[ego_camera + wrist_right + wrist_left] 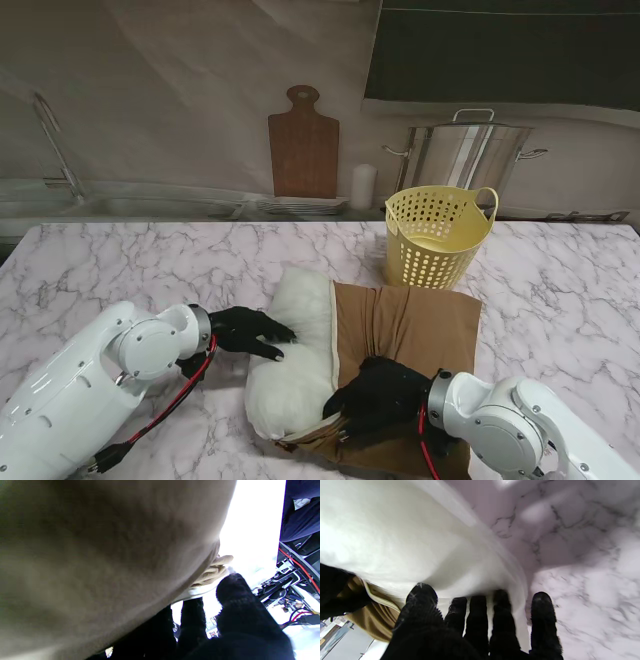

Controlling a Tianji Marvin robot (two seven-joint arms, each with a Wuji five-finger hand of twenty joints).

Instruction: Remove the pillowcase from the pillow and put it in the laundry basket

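Right hand (pixel 378 396) fingers hidden under pillowcase (pixel 405 345)

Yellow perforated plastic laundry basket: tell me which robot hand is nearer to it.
Right. The right robot hand is at the brown pillowcase edge, nearer to me than the yellow perforated plastic laundry basket. The left robot hand rests on the white pillow, farther left.

Your left hand (pixel 248 331), lower left: fingers (pixel 477 620) spread, palm down. Your right hand (pixel 380 395), lower centre: fingers partly open.
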